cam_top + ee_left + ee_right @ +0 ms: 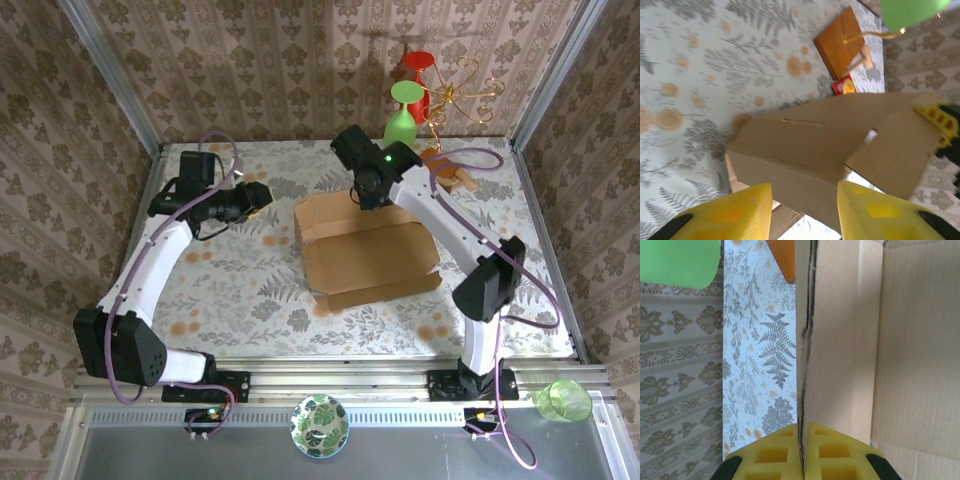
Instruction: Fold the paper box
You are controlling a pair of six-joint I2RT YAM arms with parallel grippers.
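**Ana:** Yellow pads (770, 457) of the right gripper (802, 452) sit closest, pinched tight on a thin cardboard edge. Is that the paper box (900, 340)?

**Ben:** Yes, one of its walls (the edge runs straight in between the pads). From above, the paper box (370, 260) lies open side up near the middle of the flowered table (230, 290), with the right gripper (362, 198) at its far edge.

**Ana:** And the left gripper (262, 195)?

**Ben:** Partly open, holding nothing. It hangs off the far left corner of the paper box (805, 150), near it but apart, jaws turned toward the cardboard.
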